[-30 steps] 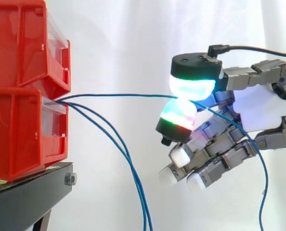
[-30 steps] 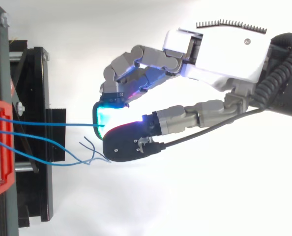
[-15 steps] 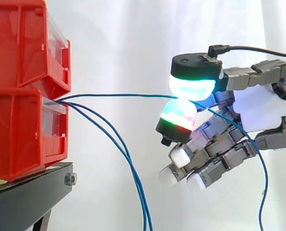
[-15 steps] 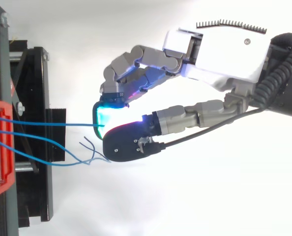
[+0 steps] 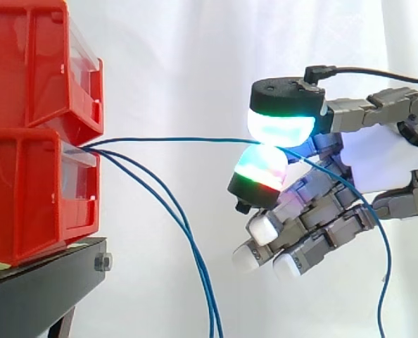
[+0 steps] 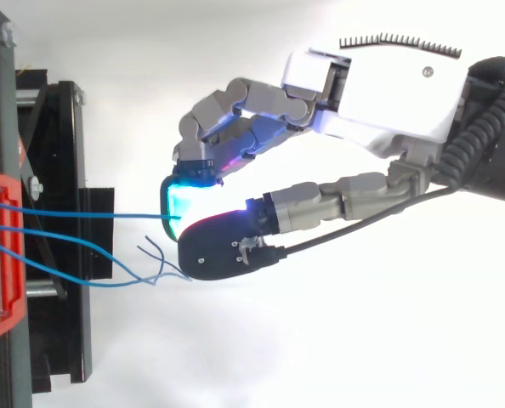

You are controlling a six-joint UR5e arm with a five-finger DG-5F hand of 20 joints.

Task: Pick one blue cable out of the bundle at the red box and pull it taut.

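Three blue cables come out of the lower red box (image 5: 26, 197) at its front opening. One blue cable (image 5: 174, 139) runs almost level and straight from the box to my hand (image 5: 378, 165), where it is pinched between a cyan-glowing pad (image 5: 281, 127) above and a green and red glowing pad (image 5: 260, 167) below. Past the pinch its free end hangs down at the right (image 5: 386, 267). The other two cables (image 5: 184, 232) sag down from the box. In the top view the held cable (image 6: 91, 214) meets the pinching pads of my hand (image 6: 380, 93).
A second red box (image 5: 33, 63) is stacked on the lower one, both on a black stand (image 5: 47, 278). A white curtain hangs behind. In the top view the loose ends of the slack cables (image 6: 155, 259) lie just left of my hand.
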